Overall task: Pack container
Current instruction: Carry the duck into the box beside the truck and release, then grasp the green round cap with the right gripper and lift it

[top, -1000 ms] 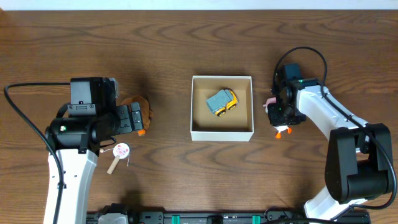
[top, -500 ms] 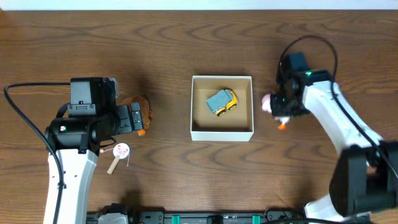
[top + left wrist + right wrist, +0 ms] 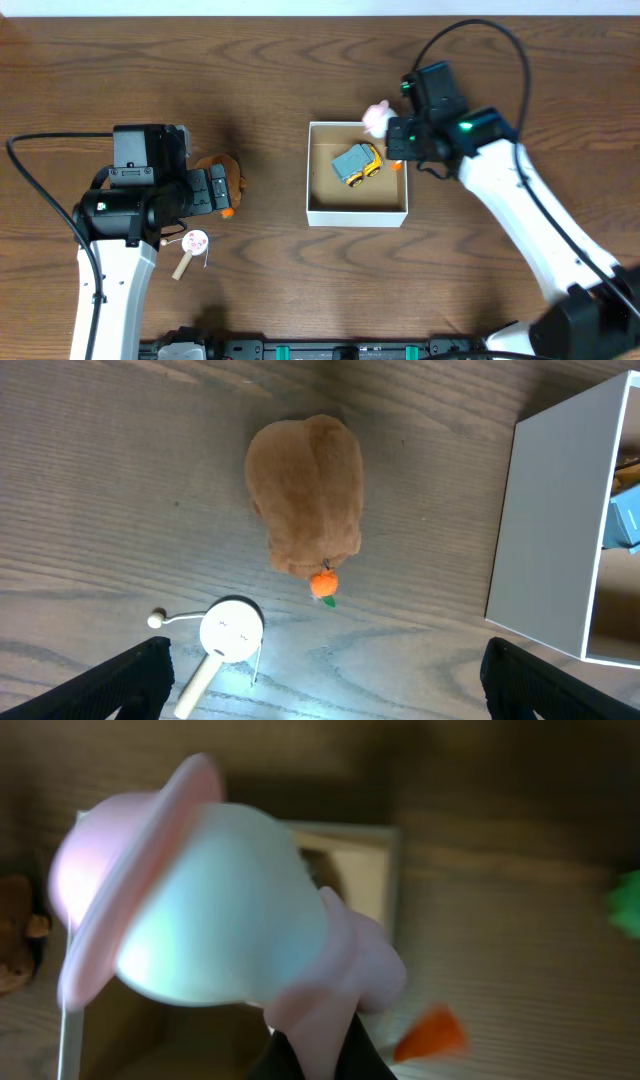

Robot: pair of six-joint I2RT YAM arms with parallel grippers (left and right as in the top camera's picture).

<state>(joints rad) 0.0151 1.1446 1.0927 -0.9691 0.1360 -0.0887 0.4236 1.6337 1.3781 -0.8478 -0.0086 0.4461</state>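
A dark brown, wood-grained table (image 3: pixel 250 60) fills the overhead view. At the left, the left gripper (image 3: pixel 340 682) hangs above the wood with its fingers (image 3: pixel 130 678) spread wide, one at each lower corner of its wrist view, and nothing between them. Just ahead of it lies a brown plush toy (image 3: pixel 305 495) with a small orange tuft (image 3: pixel 323 584) at its near end. Beside the tuft rests a white round toy on a stick (image 3: pixel 230 630), close to the plush but apart from it.

At the middle of the table sits the container (image 3: pixel 357 215), square and white-walled, its tan floor open to the camera. A toy truck (image 3: pixel 357 163), blue-grey and yellow, lies inside toward the far side.

To the right, the right gripper (image 3: pixel 397 138) is clamped on a pink-hatted toy (image 3: pixel 377 117), holding it over the container's far right corner. Its wrist view is blurred, with the toy's pink brim and pale body filling most of it; an orange part shows lower right.
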